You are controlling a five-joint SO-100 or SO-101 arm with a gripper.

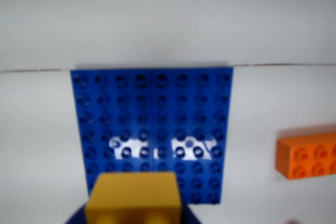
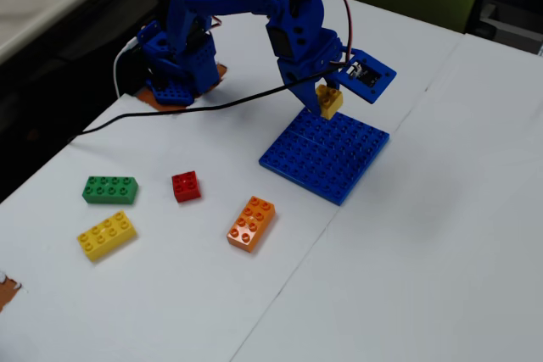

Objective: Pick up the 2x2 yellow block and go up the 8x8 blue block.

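Note:
My gripper (image 2: 327, 101) is shut on the 2x2 yellow block (image 2: 330, 102) and holds it in the air just above the far edge of the 8x8 blue block (image 2: 327, 156). In the wrist view the yellow block (image 1: 135, 199) fills the bottom centre, blurred, with the blue fingers at its sides. The blue baseplate (image 1: 152, 119) lies flat beyond it on the white table.
An orange 2x4 brick (image 2: 251, 223) lies in front of the baseplate in the fixed view; it also shows at the right edge of the wrist view (image 1: 307, 155). A red brick (image 2: 186, 186), a green brick (image 2: 110, 188) and a longer yellow brick (image 2: 107, 235) lie at the left. A black cable (image 2: 170, 114) crosses the table.

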